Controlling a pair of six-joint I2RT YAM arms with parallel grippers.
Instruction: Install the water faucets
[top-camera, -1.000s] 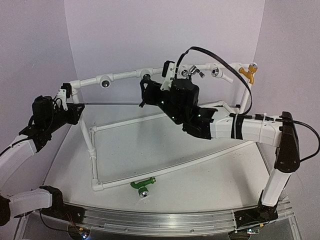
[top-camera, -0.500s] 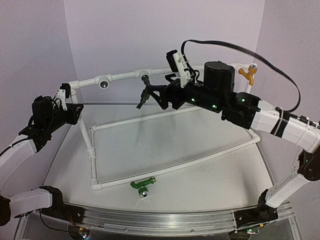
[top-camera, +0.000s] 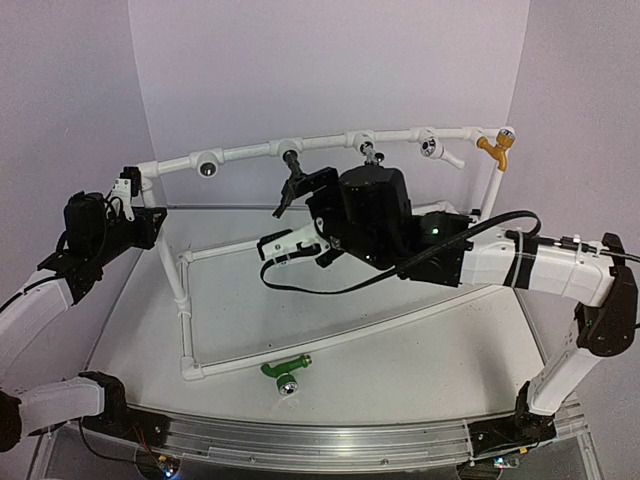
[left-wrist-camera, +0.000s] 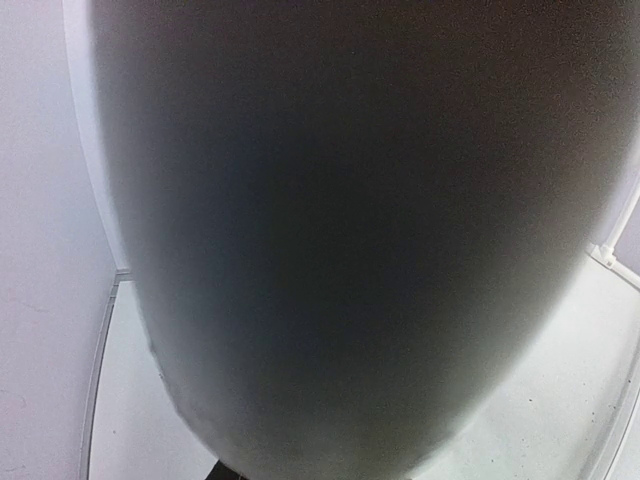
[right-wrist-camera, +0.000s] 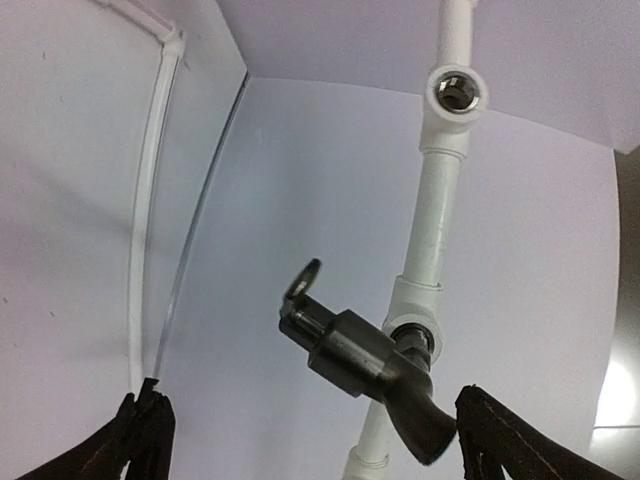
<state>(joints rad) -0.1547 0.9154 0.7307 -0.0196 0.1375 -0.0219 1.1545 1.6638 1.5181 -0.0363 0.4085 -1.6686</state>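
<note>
Top external view, starting at nine o'clock: the left gripper sat against the left post of the white plastic pipe frame, exactly where it had been a second earlier. Whether it was actually clamped on that post I could not tell, and its own wrist camera showed only a dark blur.

Down at six o'clock, the bright green faucet with a silver threaded end lay on the pale table, just outside the frame's front pipe, unmoved and untouched.

Up at twelve came the news. The dark brown-black lever-handled faucet hung from a fitting on the top rail, and the right gripper had let go! A second back its fingers were up at that tap; now they were just to the right of it. The right wrist view confirmed it: the jaws stood spread wide with nothing in them, and the tap sat seated in its tee beyond them.

Judging by that, several taps were in and the green one was next, with an empty round socket waiting further along the rail.
</note>
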